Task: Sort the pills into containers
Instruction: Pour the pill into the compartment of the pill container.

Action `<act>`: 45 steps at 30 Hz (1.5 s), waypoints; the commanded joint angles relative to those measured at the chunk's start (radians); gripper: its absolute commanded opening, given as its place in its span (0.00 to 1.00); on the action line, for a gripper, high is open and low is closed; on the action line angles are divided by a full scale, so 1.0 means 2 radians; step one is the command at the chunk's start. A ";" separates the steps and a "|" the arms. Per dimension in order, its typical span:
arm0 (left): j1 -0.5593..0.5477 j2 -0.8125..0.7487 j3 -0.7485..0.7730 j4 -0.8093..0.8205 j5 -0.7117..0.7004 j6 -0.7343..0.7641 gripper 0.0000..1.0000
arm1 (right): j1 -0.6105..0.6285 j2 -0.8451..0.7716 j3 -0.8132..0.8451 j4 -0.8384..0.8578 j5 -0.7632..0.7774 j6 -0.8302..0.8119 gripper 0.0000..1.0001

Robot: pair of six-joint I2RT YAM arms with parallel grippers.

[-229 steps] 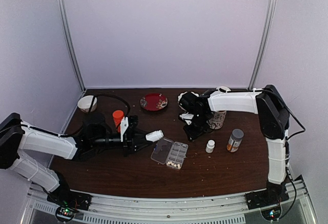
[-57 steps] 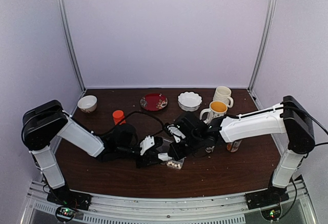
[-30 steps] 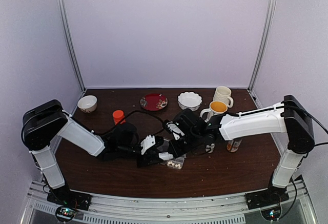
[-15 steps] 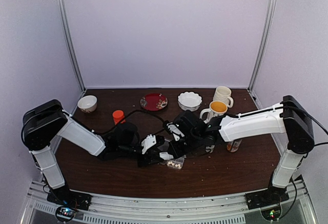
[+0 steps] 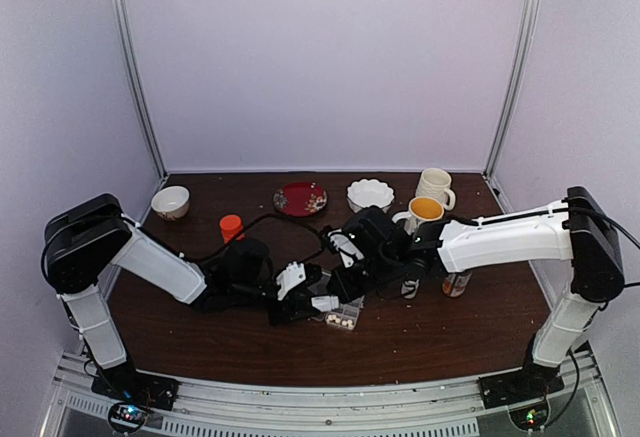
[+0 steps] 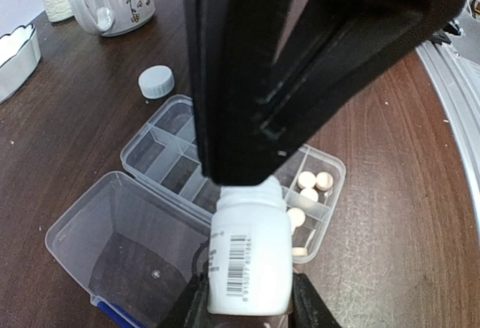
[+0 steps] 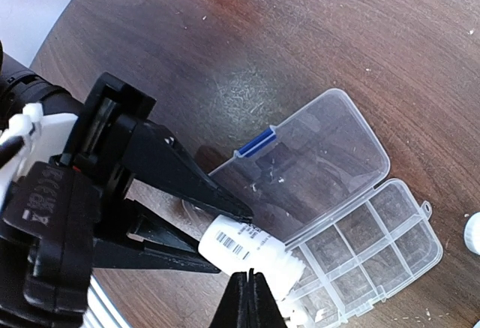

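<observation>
My left pincer (image 6: 251,305) clamps the white pill bottle (image 6: 250,257) above the pill box cells (image 6: 171,121); my right pincer (image 7: 248,298), pinched shut at its mouth, may jolt pills (image 6: 307,180) across cells.

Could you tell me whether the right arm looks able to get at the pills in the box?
Probably yes, but tightly: the pills lie uncovered in the pill box's end cells, the right gripper close above, jaws shut. The white bottle in the left gripper crowds them.
</observation>
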 commanded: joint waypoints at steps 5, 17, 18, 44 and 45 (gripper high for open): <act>-0.003 0.002 0.013 0.019 0.002 -0.003 0.00 | 0.003 0.038 0.005 -0.009 0.000 0.001 0.00; -0.003 0.001 0.013 0.019 0.003 -0.002 0.00 | 0.003 0.002 0.016 -0.017 0.013 -0.006 0.00; -0.004 0.001 0.012 0.019 0.004 -0.002 0.00 | 0.003 -0.002 0.015 -0.014 0.010 -0.005 0.00; -0.004 -0.010 0.010 0.010 -0.001 -0.007 0.00 | 0.004 -0.014 -0.011 0.011 0.006 0.000 0.00; -0.004 -0.011 0.009 0.010 -0.001 -0.008 0.00 | 0.004 -0.013 -0.011 0.011 0.005 0.001 0.00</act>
